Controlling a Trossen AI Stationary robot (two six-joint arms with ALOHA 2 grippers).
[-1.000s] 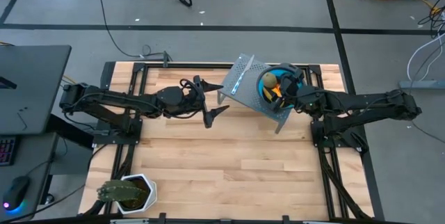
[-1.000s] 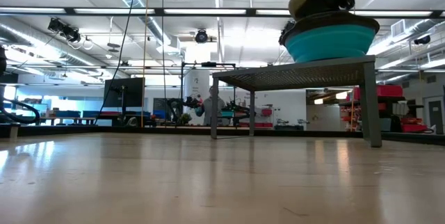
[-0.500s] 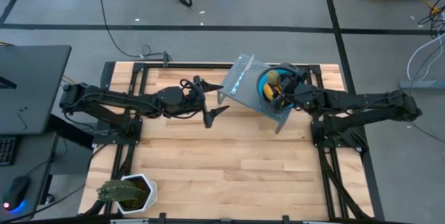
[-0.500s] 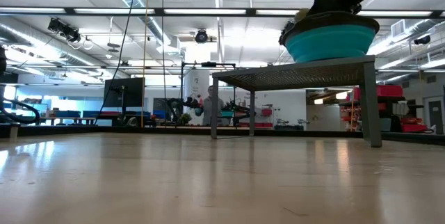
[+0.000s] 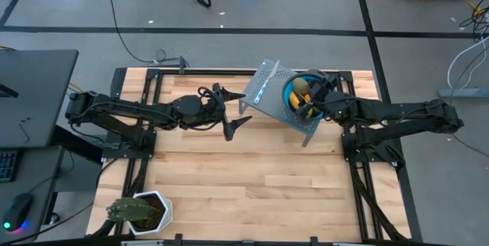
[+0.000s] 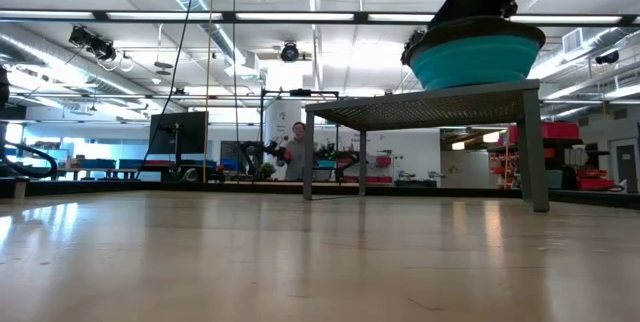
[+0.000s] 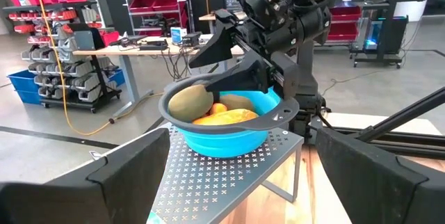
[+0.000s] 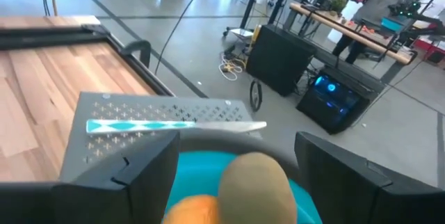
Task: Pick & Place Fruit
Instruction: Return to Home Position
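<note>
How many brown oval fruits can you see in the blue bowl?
2. First brown fruit lies against the bowl rim; second brown fruit beside it. Others may be hidden underneath.

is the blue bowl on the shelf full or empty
Not empty: the bowl holds a brown kiwi and orange-yellow fruit pieces.

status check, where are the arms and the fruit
Left end effector open, raised beside the shelf. Right end effector open, just above the blue bowl. Fruit in the bowl on the shelf. Nothing in the way.
</note>
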